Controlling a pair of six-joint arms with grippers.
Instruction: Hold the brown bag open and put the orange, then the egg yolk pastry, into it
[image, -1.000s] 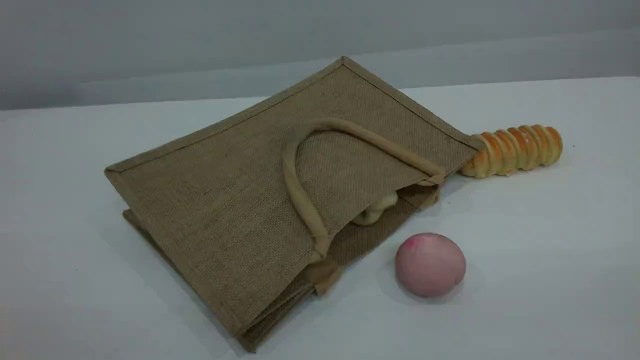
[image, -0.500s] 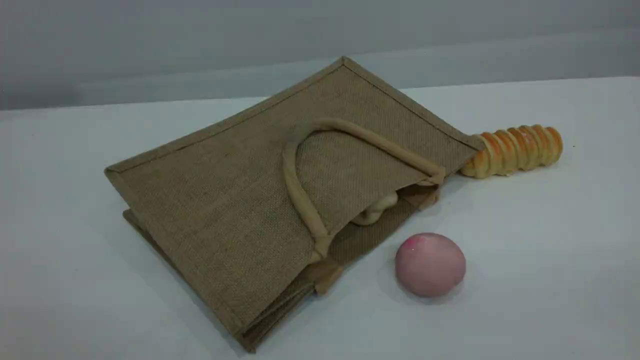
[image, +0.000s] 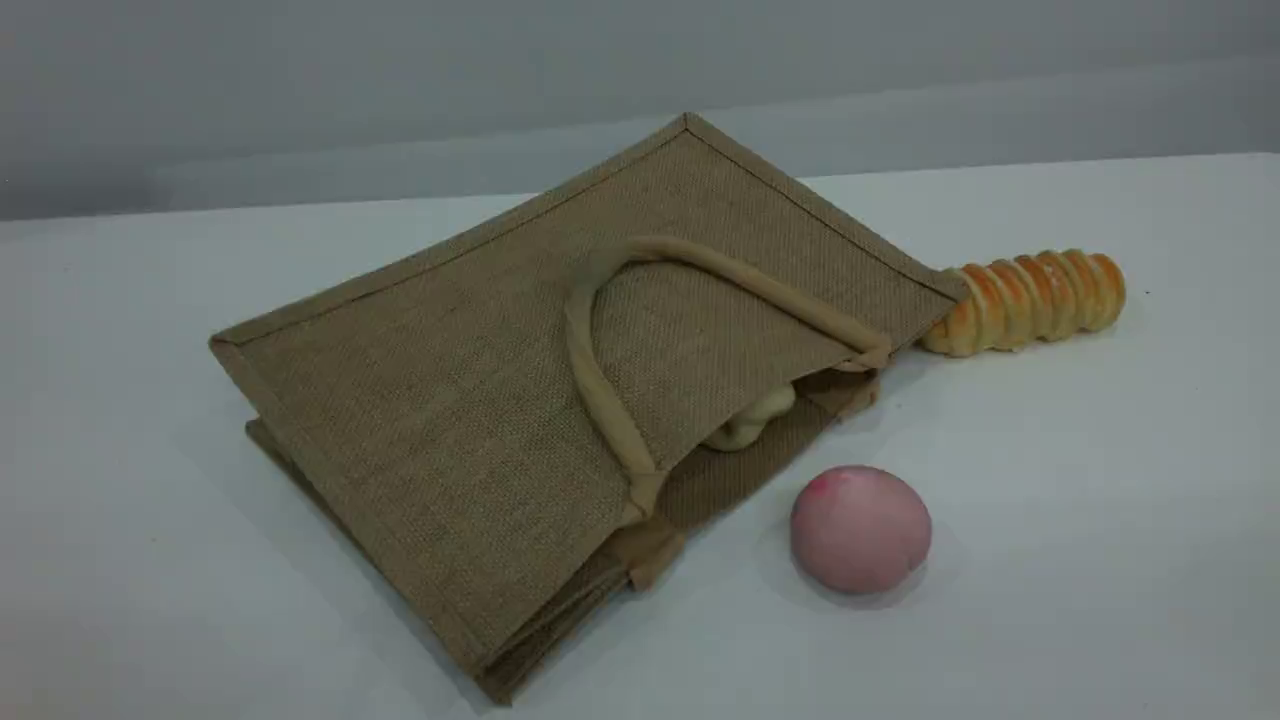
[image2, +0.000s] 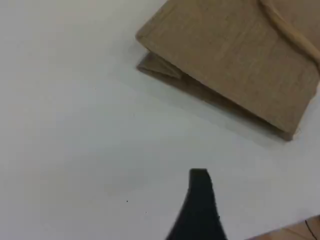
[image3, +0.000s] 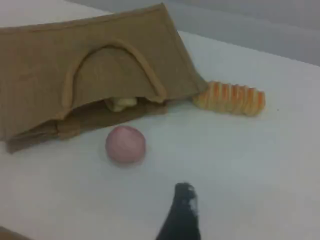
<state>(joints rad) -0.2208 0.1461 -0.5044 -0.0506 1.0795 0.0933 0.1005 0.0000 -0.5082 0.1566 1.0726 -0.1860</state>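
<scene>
The brown bag (image: 450, 400) lies flat on the white table, its mouth facing the front right and one beige loop handle (image: 597, 390) resting on top. A pale cream lump peeks out of the slightly gaping mouth; the right wrist view shows it there too. The orange is hidden from every view. Neither arm shows in the scene view. A single black fingertip (image2: 200, 192) of my left gripper hangs over bare table near the bag's closed corner (image2: 150, 47). The right fingertip (image3: 182, 207) hovers well in front of the bag (image3: 45, 65), holding nothing.
A pale pink ball (image: 860, 528) sits just in front of the bag's mouth, also in the right wrist view (image3: 125, 144). A ridged golden bread roll (image: 1030, 298) lies against the bag's right corner. The table's wooden edge (image2: 300, 230) shows at the lower right of the left wrist view.
</scene>
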